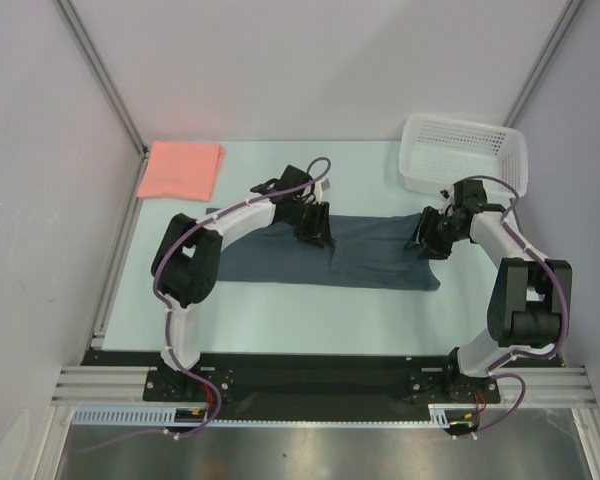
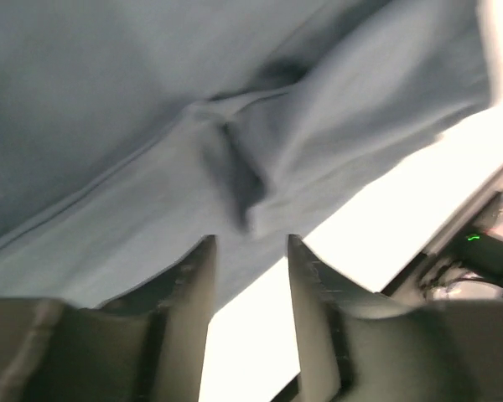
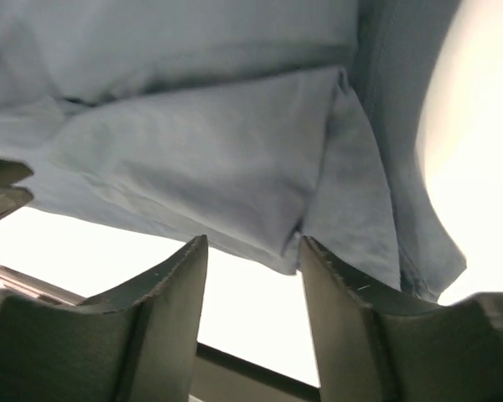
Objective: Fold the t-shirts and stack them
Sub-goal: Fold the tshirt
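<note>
Top external: left gripper, right gripper over t-shirt.

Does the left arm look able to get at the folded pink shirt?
Probably yes: the pink shirt lies uncovered at the far left, nothing between it and the left fingers, which are open and empty.

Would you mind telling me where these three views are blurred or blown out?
Top view: evenly lit and sharp, the blue-grey shirt and the pink shirt crisp. Left wrist view: the blue-grey shirt is smeared, and the table past its hem burns out to white. Right wrist view: the folds read sharper, but the table is blown out too.
</note>
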